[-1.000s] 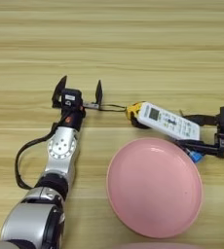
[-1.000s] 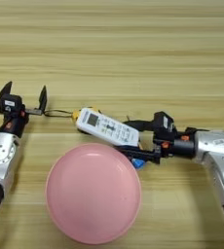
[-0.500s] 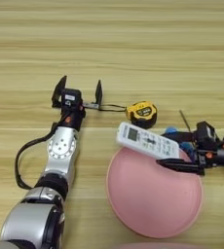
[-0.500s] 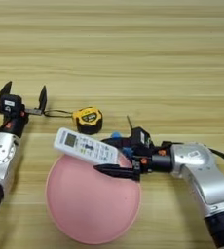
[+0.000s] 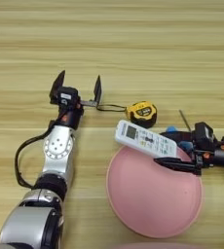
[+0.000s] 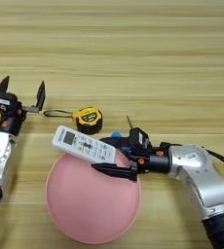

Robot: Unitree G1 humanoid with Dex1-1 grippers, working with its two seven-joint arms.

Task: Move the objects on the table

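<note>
Right gripper (image 6: pixel 115 156): its two black fingers are closed on the near end of the white rectangular remote with a small screen and buttons (image 6: pixel 84 144), one finger below it and one behind. The remote is held tilted over the far rim of the round pink plate (image 6: pixel 92 202), its screen end pointing toward the table's left edge. Left gripper (image 5: pixel 78 87): fingers spread wide, holding nothing, standing just left of the black loop strap (image 5: pixel 111 106). The strap leads to the yellow-and-black tape measure (image 5: pixel 142 111), which lies on the light wooden plank table (image 5: pixel 133 44) just beyond the plate's far rim, near the table's middle.
</note>
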